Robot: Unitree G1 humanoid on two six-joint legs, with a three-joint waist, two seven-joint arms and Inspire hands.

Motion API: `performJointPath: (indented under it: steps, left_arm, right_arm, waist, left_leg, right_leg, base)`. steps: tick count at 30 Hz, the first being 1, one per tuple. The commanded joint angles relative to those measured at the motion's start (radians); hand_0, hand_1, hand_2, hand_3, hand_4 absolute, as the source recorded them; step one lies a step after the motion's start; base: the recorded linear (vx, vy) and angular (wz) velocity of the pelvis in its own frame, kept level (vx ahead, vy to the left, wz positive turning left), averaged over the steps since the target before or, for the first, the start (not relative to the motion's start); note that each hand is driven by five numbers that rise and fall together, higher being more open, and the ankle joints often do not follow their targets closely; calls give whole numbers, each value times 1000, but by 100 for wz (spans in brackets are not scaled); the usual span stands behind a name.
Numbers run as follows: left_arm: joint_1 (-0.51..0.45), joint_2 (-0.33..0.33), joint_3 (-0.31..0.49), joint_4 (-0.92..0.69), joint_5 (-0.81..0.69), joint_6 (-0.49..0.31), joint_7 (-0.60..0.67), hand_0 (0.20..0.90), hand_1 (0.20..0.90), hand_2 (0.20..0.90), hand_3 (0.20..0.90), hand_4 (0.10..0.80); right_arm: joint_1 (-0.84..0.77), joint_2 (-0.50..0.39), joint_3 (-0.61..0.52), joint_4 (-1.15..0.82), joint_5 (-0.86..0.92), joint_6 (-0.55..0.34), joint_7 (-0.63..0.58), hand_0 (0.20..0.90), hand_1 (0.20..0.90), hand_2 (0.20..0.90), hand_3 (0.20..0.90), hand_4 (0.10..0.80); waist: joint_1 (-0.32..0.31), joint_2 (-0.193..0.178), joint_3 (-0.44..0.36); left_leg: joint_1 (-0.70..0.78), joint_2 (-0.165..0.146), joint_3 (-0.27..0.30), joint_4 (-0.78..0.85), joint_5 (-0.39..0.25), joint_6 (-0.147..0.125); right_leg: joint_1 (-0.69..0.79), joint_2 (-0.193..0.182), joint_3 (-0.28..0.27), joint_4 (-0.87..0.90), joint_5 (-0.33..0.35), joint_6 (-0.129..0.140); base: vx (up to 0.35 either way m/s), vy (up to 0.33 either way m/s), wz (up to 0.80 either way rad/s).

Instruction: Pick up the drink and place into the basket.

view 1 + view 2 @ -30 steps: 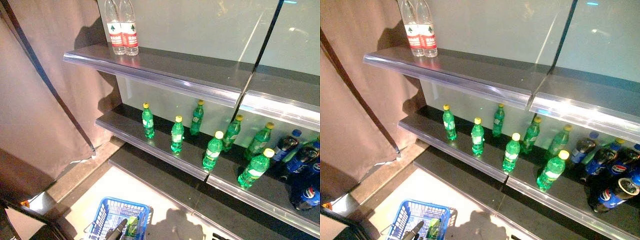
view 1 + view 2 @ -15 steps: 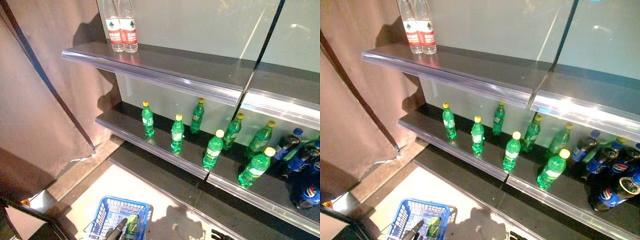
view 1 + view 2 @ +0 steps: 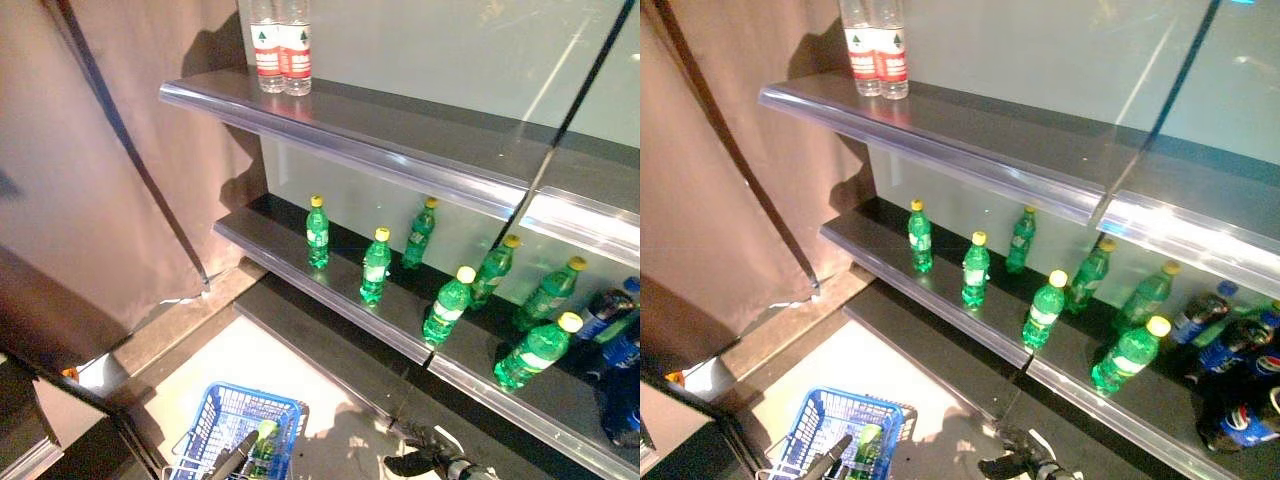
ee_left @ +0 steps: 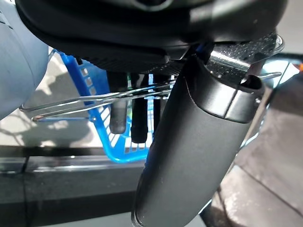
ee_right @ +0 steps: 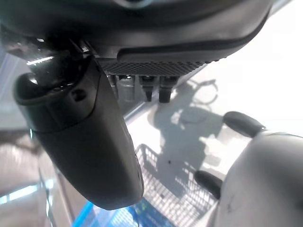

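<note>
One green bottle (image 3: pixel 262 448) already lies in the blue basket (image 3: pixel 225 425) at lower left, hung from the left hand's (image 4: pixel 156 71) curled fingers. Right hand (image 3: pixel 425 462), loosely open and empty, must next reach a shelf bottle (image 3: pixel 375 265).

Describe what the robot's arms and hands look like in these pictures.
The left hand is a dark, almost black block with a thick rounded thumb and slim dark fingers in a row beside it. A smooth silver-grey arm shell shows at the edge of that view. The right hand has the same dark bulk, a stubby rounded thumb and short dark fingers. In the head views it shows as a small dark shape at the bottom.
</note>
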Motion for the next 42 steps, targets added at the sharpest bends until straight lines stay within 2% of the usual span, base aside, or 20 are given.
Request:
performJointPath:
  steps: [1, 7, 18, 27, 36, 42]
  left_arm:
    - [-33, 15, -32, -46, -14, -63, -28, 300, 300, 300, 200, 100]
    - [11, 16, -22, -86, -16, -62, -1, 300, 300, 300, 200, 100]
    - [48, -5, -18, -150, -11, -49, 30, 300, 300, 300, 200, 100]
    - [53, -7, -23, -167, -2, -41, 28, 300, 300, 300, 200, 100]
    - [51, -5, -9, -173, 15, -41, 12, 300, 300, 300, 200, 100]
    - [33, -1, -3, -176, 23, -23, 7, 300, 300, 300, 200, 100]
  right_arm:
    - [-124, -21, 42, -125, 36, -99, 40, 900, 900, 900, 900, 800]
    - [-138, -42, 93, -429, 141, -31, 4, 900, 900, 900, 900, 800]
    - [-139, -49, 67, -727, 239, -60, -127, 900, 900, 900, 900, 800]
    - [-112, -70, 39, -785, 267, -65, -126, 900, 900, 900, 900, 800]
    - [-27, -78, -2, -845, 263, -61, -101, 900, 900, 900, 900, 800]
    - [35, -88, -31, -877, 291, -70, -95, 900, 900, 900, 900, 800]
  waist:
    - [38, -15, 1]
    - [52, -6, 9]
    - [47, 15, 6]
    - [22, 14, 3]
    - [-25, -1, 8]
    - [-67, -15, 12]
  left_leg:
    - [-6, -77, 10, 68, -132, 14]
    - [-8, -80, -14, 60, -121, 10]
    - [1, -83, -34, 59, -123, 10]
    - [3, -81, -10, 64, -132, 15]
    - [0, -76, 34, 75, -146, 21]
    - [-7, -74, 67, 94, -162, 27]
  right_leg:
    - [-20, 22, -17, 38, -55, -14]
    - [-22, 17, -34, 47, -59, -18]
    - [-21, 6, -34, 60, -68, -17]
    - [-26, 6, -9, 50, -62, -12]
    - [-39, 12, 26, 36, -49, -3]
    - [-53, 21, 69, 25, -34, 4]
  base:
    - [-20, 14, 31]
    - [-22, 24, 23]
    - [-8, 28, 13]
    - [0, 0, 0]
    - [-11, -5, -5]
    - [-26, -12, -24]
